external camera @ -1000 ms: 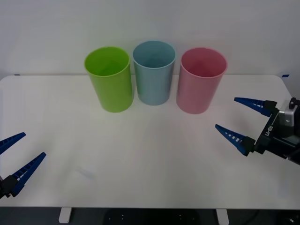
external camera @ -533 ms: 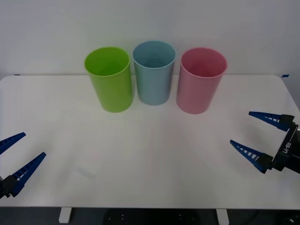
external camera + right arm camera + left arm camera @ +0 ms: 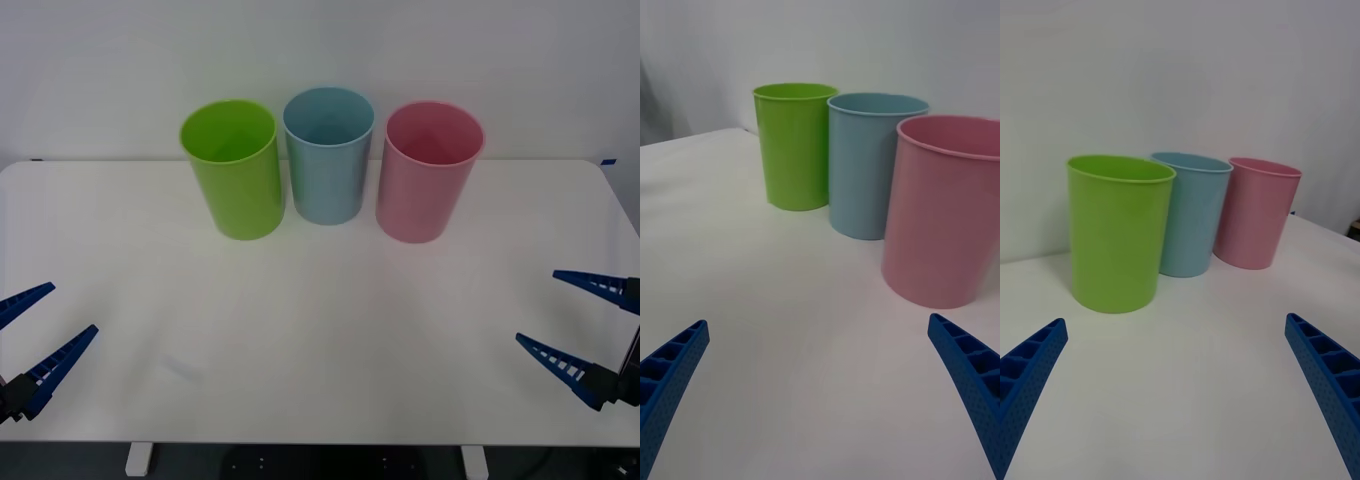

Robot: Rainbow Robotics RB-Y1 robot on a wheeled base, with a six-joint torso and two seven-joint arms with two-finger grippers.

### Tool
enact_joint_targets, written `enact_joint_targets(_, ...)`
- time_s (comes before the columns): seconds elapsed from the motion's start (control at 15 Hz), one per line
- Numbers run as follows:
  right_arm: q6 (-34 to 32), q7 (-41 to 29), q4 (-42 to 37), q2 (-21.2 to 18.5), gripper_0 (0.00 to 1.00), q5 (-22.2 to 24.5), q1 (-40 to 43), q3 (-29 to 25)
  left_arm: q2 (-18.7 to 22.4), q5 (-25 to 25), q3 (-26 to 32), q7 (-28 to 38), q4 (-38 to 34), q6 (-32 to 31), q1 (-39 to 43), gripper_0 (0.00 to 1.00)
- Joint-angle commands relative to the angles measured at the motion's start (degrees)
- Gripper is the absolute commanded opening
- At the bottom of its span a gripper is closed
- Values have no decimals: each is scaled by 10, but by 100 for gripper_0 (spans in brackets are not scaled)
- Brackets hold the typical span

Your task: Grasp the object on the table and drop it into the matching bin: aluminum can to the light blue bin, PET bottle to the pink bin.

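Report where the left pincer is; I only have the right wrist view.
Observer: The left pincer is open over the near left corner of the table, well short of the bins.
Operator: Give me my own pincer's place on the table.
Observer: The right pincer is open at the table's near right edge.
Operator: Say which bin stands nearest the left pincer.
Observer: In the left wrist view the lime green bin is nearest, with the light blue bin and the pink bin farther off.
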Motion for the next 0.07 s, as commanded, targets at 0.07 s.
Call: enact_joint_targets(0.07,0,0,0,0,100,0,0,0,0,0,0,0,0,0,0,100)
